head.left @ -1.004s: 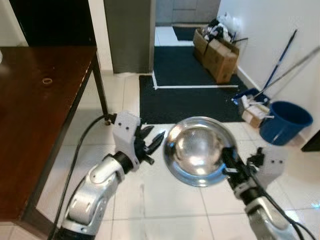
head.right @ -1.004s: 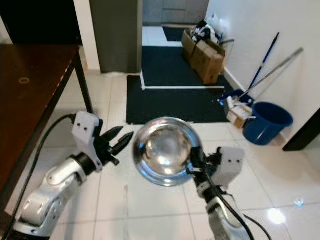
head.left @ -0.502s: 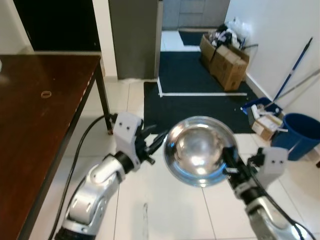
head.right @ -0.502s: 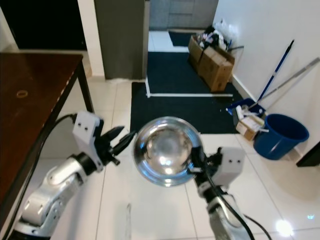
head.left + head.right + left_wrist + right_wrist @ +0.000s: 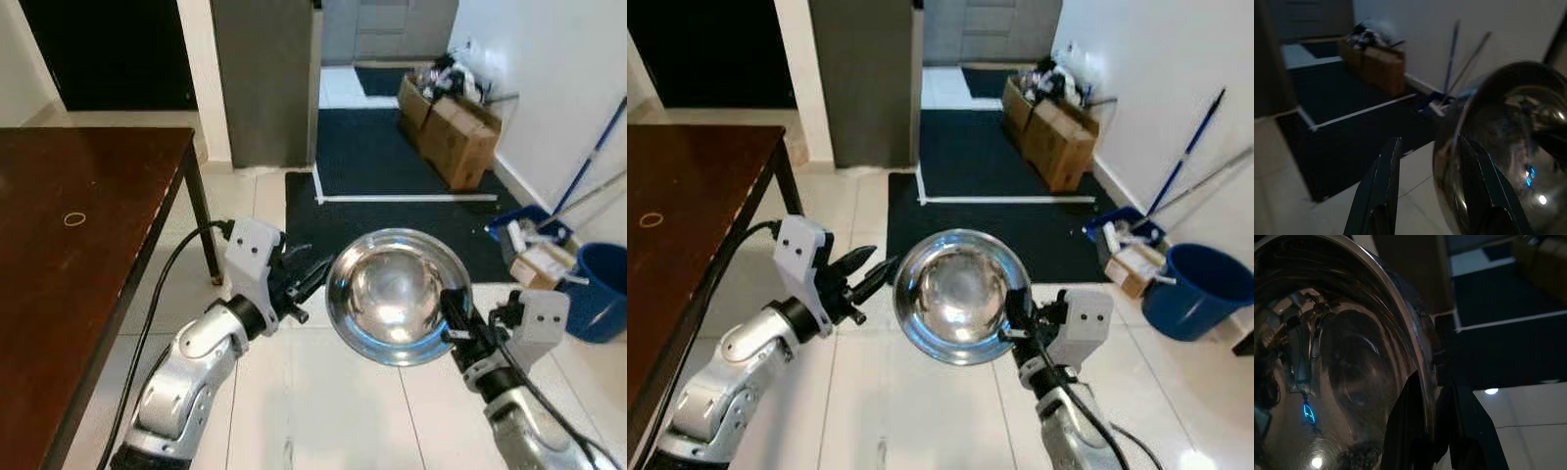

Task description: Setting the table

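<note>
A shiny steel bowl (image 5: 397, 294) hangs tilted over the tiled floor, its hollow facing me. My right gripper (image 5: 453, 321) is shut on the bowl's right rim; in the right wrist view its black fingers (image 5: 1410, 431) pinch the rim of the bowl (image 5: 1342, 357). My left gripper (image 5: 309, 276) is open just left of the bowl, fingertips close to its rim, and I cannot tell whether they touch it. In the left wrist view the fingers (image 5: 1382, 196) stand apart beside the bowl (image 5: 1508, 142). The dark wooden table (image 5: 78, 294) is at my left, with a small ring (image 5: 74, 219) on it.
A dark mat (image 5: 392, 166) lies ahead on the white tiles. Cardboard boxes (image 5: 456, 137) stand against the right wall, with mop handles (image 5: 588, 162) and a blue bucket (image 5: 600, 289) nearer. A grey pillar (image 5: 265, 78) rises beyond the table's corner.
The whole view has shifted, so the camera moved: table, mat and boxes sit lower in the picture. Both arms and the bowl keep the same pose.
</note>
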You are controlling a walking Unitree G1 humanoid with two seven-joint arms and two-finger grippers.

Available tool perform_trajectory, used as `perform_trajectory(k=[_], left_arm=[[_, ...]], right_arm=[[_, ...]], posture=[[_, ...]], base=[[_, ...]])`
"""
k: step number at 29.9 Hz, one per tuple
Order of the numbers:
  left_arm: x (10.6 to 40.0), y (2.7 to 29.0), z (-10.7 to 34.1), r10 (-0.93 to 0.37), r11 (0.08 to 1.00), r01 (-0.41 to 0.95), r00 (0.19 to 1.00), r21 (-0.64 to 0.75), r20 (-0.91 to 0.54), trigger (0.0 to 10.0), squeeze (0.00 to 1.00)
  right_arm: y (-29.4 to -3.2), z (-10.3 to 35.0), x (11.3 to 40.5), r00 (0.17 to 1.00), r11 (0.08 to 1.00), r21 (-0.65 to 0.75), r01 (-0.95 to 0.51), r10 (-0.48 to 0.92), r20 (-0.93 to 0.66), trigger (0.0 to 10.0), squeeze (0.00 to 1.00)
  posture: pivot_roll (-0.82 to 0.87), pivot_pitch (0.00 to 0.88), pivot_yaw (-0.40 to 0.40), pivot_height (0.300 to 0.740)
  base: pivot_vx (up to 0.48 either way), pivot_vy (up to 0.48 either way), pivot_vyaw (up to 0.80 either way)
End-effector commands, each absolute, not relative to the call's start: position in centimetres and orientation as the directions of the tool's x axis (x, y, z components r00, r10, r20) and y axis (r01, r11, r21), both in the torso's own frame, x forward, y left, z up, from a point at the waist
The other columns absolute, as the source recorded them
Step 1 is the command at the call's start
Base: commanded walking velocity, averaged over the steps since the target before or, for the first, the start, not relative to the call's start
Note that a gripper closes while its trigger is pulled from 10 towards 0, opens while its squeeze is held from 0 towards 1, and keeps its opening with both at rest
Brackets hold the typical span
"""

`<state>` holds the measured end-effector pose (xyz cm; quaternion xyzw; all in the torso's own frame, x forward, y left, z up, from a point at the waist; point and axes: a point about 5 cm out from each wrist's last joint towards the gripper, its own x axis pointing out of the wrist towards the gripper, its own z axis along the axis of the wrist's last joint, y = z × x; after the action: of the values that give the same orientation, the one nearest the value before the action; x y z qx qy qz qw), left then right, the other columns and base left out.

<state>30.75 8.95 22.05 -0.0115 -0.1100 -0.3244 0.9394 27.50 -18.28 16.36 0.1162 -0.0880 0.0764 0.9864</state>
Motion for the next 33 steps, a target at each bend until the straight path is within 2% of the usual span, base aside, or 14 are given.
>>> perform_trajectory(k=[1,33], left_arm=[[30.72,8.84,21.58,-0.612,0.786,0.617,0.766,0.042,0.197,10.0,0.0],[30.76,8.77,21.51,-0.613,0.784,0.619,0.765,0.039,0.197,10.0,0.0]], right_arm=[[-18.77,16.39,27.24,0.974,0.966,0.209,-0.152,0.111,0.199,10.0,0.0],[-18.92,16.46,27.22,0.974,0.967,0.213,-0.142,0.098,0.204,10.0,0.0]], posture=[[0.0,0.116,0.09,0.74],[0.0,0.122,0.091,0.74]], base=[[0.48,0.0,0.0],[0.48,0.0,0.0]])
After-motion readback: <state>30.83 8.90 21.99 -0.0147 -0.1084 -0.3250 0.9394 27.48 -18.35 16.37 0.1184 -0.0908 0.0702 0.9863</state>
